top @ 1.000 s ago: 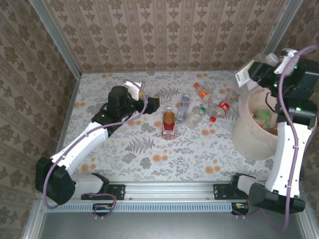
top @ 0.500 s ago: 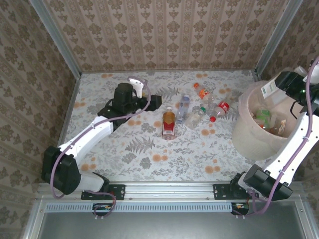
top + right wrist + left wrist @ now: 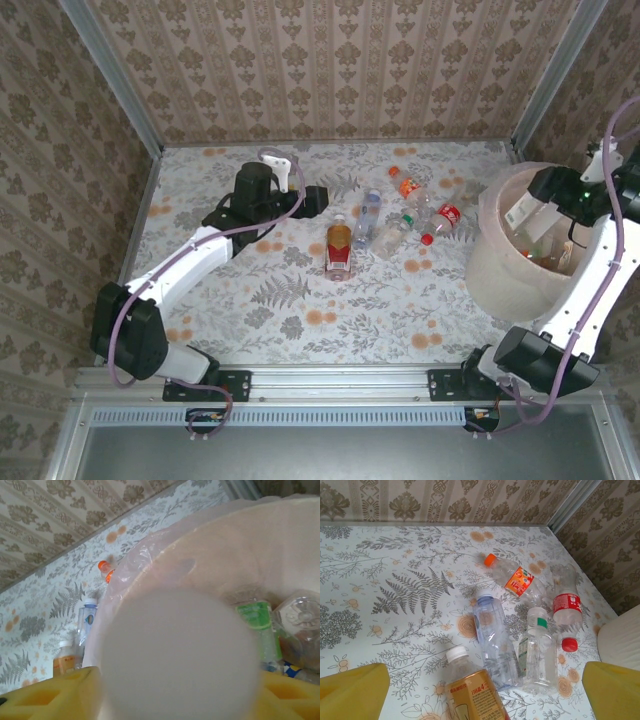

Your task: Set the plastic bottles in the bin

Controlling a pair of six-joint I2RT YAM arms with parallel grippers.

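Observation:
Several plastic bottles lie mid-table: an orange-label bottle (image 3: 339, 247) (image 3: 472, 692), a clear blue-tinted one (image 3: 367, 217) (image 3: 492, 640), a green-label one (image 3: 540, 652), a red-label one (image 3: 446, 217) (image 3: 565, 605) and an orange-capped one (image 3: 512, 575). My left gripper (image 3: 318, 200) (image 3: 480, 695) is open, just left of the group, with yellow fingertips (image 3: 350, 692) either side of the orange-label bottle, apart from it. My right gripper (image 3: 542, 198) (image 3: 175, 700) is letting go of a white-looking bottle (image 3: 524, 212) (image 3: 180, 655) over the mouth of the pale pink bin (image 3: 495, 265) (image 3: 240, 545).
Inside the bin lie more bottles, one with a green label (image 3: 257, 625) and a clear one (image 3: 300, 612). Patterned walls (image 3: 330, 70) close the table at the back and sides. Bare floral tabletop (image 3: 330, 310) lies in front of the bottles.
My right arm has swung the held bottle from above the bin's back-left rim down into its mouth. My left gripper has reached a little further right toward the bottles.

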